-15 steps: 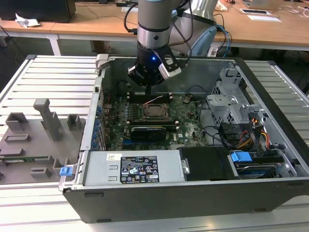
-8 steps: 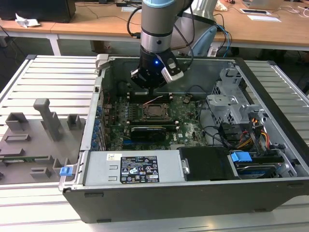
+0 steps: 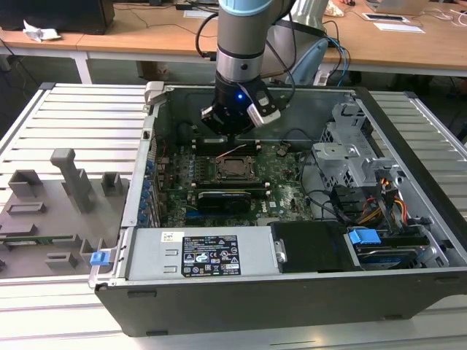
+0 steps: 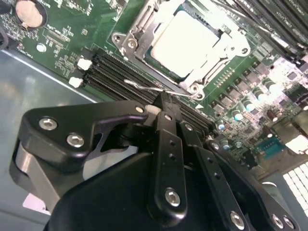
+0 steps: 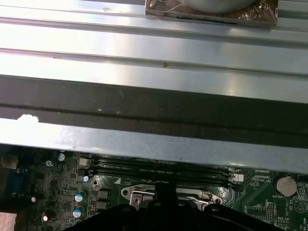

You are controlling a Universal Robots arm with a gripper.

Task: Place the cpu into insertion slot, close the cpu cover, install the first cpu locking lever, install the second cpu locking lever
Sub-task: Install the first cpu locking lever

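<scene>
Gripper (image 4: 163, 103): fingers drawn narrow together, tips at a thin wire lever (image 4: 144, 86) beside the socket.
Cpu (image 4: 185, 43): seated in the insertion slot (image 4: 139, 29), just beyond the fingertips.
Cpu cover (image 4: 211, 62): down over the chip.
Memory slots (image 4: 115, 72): between gripper and socket.

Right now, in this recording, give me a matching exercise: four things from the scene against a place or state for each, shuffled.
Things:
1. chip
2. cover
3. hand
4. coin battery

Places or states:
A. lying down around the chip
B. round, on the green board
C. seated in the socket
D. beside the socket, over the black memory slots

Pairs: 1-C, 2-A, 3-D, 4-B
</scene>
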